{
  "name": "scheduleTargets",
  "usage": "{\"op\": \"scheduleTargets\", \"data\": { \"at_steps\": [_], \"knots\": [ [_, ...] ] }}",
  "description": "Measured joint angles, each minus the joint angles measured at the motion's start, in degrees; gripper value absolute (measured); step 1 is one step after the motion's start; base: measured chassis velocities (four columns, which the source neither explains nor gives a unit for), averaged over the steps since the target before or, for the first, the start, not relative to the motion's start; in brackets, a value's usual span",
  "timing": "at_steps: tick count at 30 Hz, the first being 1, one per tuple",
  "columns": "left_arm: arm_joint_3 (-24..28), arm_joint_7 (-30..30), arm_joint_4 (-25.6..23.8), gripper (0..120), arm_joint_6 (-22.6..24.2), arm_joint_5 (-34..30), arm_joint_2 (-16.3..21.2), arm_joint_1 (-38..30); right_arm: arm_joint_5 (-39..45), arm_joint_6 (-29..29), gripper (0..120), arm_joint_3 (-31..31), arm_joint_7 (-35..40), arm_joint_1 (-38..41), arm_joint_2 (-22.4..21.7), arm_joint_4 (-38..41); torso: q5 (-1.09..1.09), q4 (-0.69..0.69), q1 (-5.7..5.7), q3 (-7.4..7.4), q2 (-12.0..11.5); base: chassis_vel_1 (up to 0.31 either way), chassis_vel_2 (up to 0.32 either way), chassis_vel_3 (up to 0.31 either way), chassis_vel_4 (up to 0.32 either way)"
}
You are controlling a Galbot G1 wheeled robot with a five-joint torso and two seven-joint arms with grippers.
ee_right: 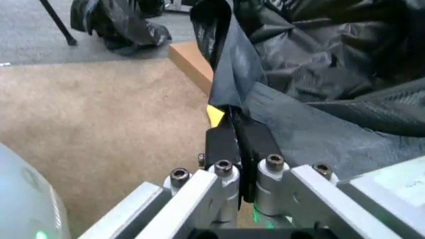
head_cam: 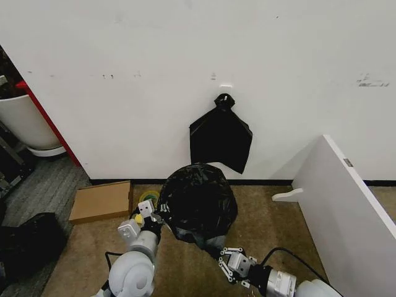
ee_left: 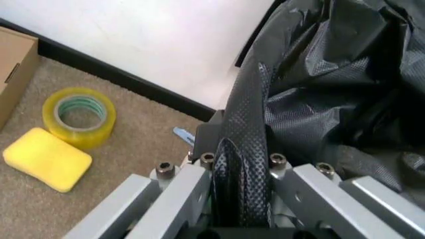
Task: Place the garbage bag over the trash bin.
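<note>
The glossy black garbage bag [head_cam: 197, 203] lies open as a liner in the round bin on the carpet near the wall. The trash bin is hidden beneath it. My left gripper [head_cam: 153, 218] is at the bag's left side, and in the left wrist view my left gripper [ee_left: 240, 149] is shut on a taut strip of the garbage bag [ee_left: 319, 84]. My right gripper [head_cam: 224, 252] sits at the bag's lower front edge. In the right wrist view my right gripper [ee_right: 234, 140] is shut on a fold of the garbage bag [ee_right: 319, 64].
A flat black kite-shaped bundle [head_cam: 221, 137] hangs on the wall behind. A cardboard box [head_cam: 102, 201], a yellow tape roll [ee_left: 79, 115] and a yellow sponge [ee_left: 47, 158] lie to the left. A white board [head_cam: 346, 210] leans at the right, and a white tub [head_cam: 28, 124] is far left.
</note>
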Motion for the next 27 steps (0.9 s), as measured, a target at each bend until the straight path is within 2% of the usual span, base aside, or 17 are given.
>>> {"op": "scheduleTargets", "data": {
  "at_steps": [14,27],
  "knots": [
    [0.0,-1.9,-3.0,3,2.5,-3.4,0.1,0.4,-7.0,2.6,0,-2.0,-1.0,4.7,2.5,-6.7,0.00,0.00,0.00,0.00,0.0,0.000,0.000,0.000,0.000],
    [-0.2,-2.1,-4.2,3,3.5,-4.2,0.8,1.3,-7.6,2.7,0,-1.3,-0.8,5.8,2.0,-10.5,0.00,0.00,0.00,0.00,0.0,0.000,0.000,0.000,0.000]
  ]
}}
